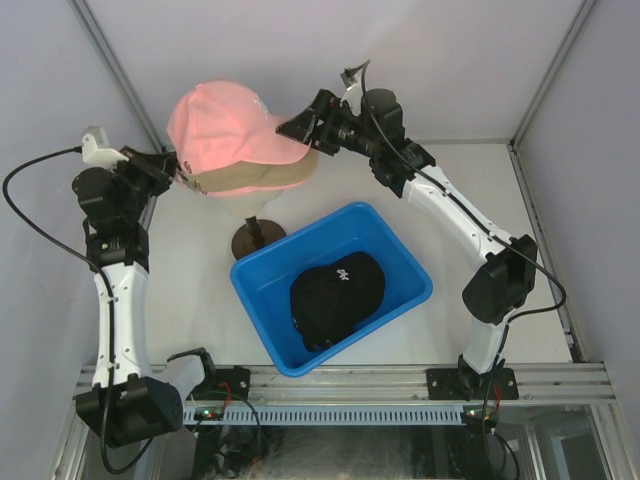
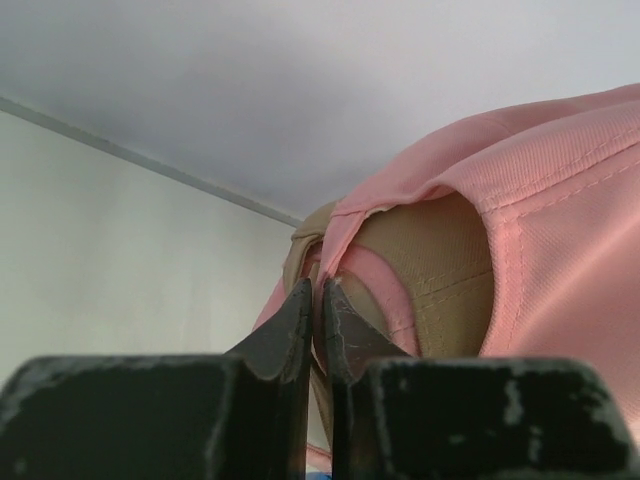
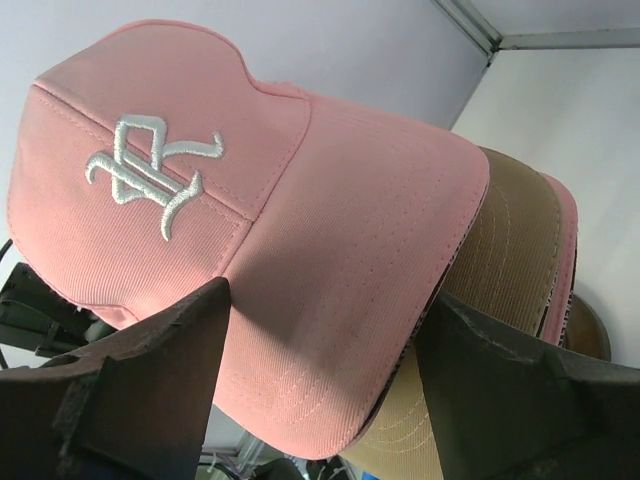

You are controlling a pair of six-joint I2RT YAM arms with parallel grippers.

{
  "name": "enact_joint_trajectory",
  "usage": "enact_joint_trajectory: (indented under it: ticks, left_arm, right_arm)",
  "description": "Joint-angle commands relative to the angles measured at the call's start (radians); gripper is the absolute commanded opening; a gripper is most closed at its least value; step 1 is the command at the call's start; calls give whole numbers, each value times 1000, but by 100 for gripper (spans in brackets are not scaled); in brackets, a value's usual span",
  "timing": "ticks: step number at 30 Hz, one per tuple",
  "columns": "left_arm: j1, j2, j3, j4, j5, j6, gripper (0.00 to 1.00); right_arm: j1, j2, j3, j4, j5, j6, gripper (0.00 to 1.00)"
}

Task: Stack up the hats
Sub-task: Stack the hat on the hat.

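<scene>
The pink cap (image 1: 220, 125) is sitting over the tan cap (image 1: 252, 180) on the mannequin head (image 1: 258, 204) at upper left, left jaws pinching its rear strap, right jaws standing open astride its brim, black cap (image 1: 338, 297) lying in the blue bin (image 1: 295, 235) below.

1. mannequin head (image 1: 250, 206): almost all under the pink cap (image 1: 225, 125) and tan cap (image 1: 262, 180). only a strip of neck shows from above.
2. tan cap: crown covered by the pink cap, so just the lower band and brim edge are visible. the right wrist view cuts it off at the bottom.
3. left gripper (image 1: 176, 168): tips lost against the pink cap's rear edge in the top view.
4. left wrist view: pink cap runs off the right edge.
5. black cap (image 1: 337, 295) in blue bin (image 1: 262, 318): brim indistinct, can't tell if anything lies beneath.
</scene>
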Motion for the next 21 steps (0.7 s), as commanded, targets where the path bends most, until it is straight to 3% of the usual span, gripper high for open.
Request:
enact_joint_trajectory:
  ticks: [1,5,7,8,21]
  left_arm:
    - [3,2,36,-88,-18,77,9]
    - [4,-2,37,-96,-33,82,7]
    - [3,-3,38,-102,-42,86,5]
    - [3,-2,39,-106,-46,89,4]
    - [1,-26,44,-109,-57,82,3]
  right_arm:
    - [17,-25,46,-48,65,1,72]
    - [23,-25,64,-83,90,1,72]
    - [25,-24,73,-107,101,-169,43]
    - [27,-23,78,-120,110,-181,41]
    - [19,-32,61,-179,153,-201,41]
